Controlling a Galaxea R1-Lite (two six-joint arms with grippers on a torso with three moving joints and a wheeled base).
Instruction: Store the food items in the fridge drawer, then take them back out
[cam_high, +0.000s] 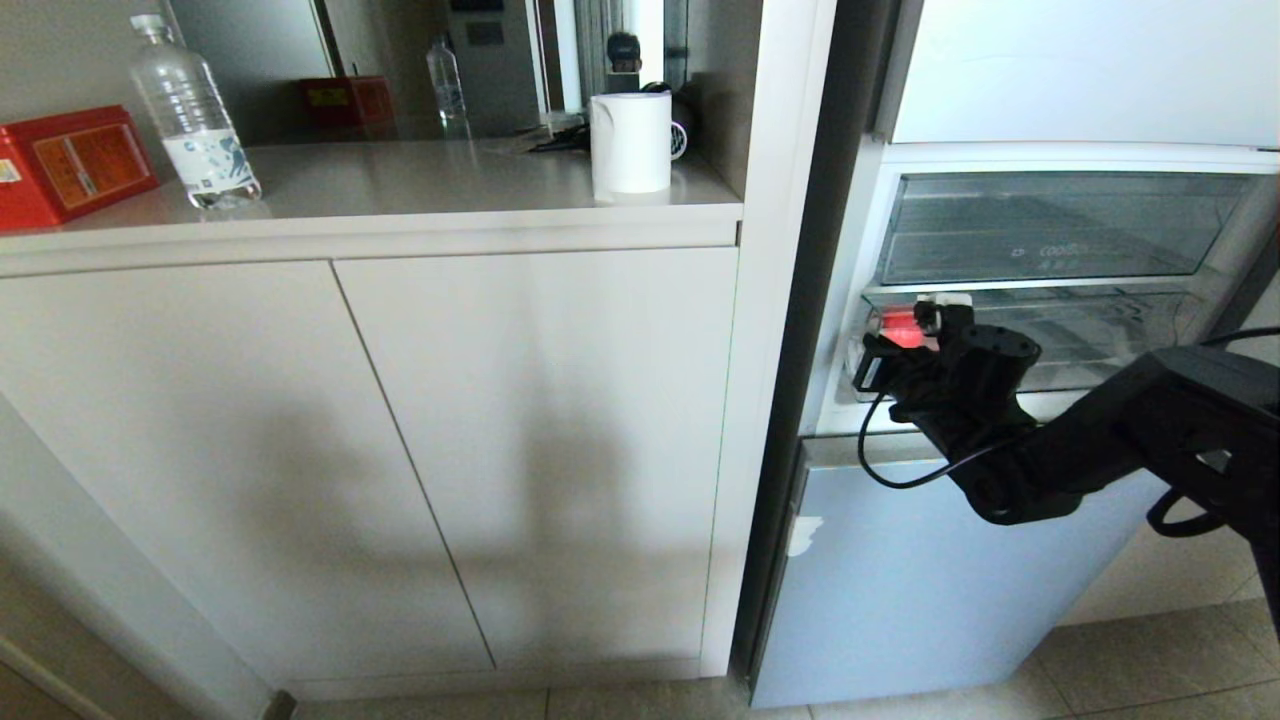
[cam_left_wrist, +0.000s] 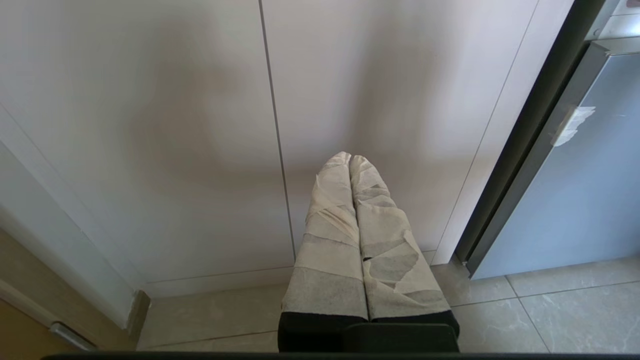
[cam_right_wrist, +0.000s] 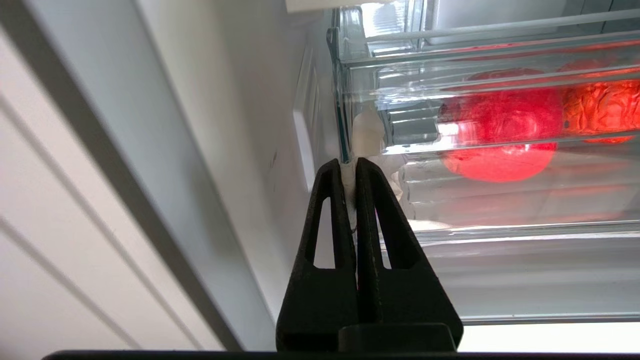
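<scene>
Right end effector (cam_right_wrist: 350, 167), nearest, clenched on the white tab at the left front edge of the shallow clear plastic fridge drawer (cam_right_wrist: 500, 230); red and orange-red food items (cam_right_wrist: 500, 130) lie inside. Pull straight outward, level, without twisting. Left end effector (cam_left_wrist: 350, 160) parked, clenched empty.

Food items: red piece (cam_right_wrist: 500, 135) and orange-red piece (cam_right_wrist: 607, 112), side by side inside drawer.
Fridge drawer (cam_right_wrist: 500, 227): clear, shallow, holding both.

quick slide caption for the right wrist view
Right gripper shut on the fridge drawer edge, two red food items inside.
</scene>
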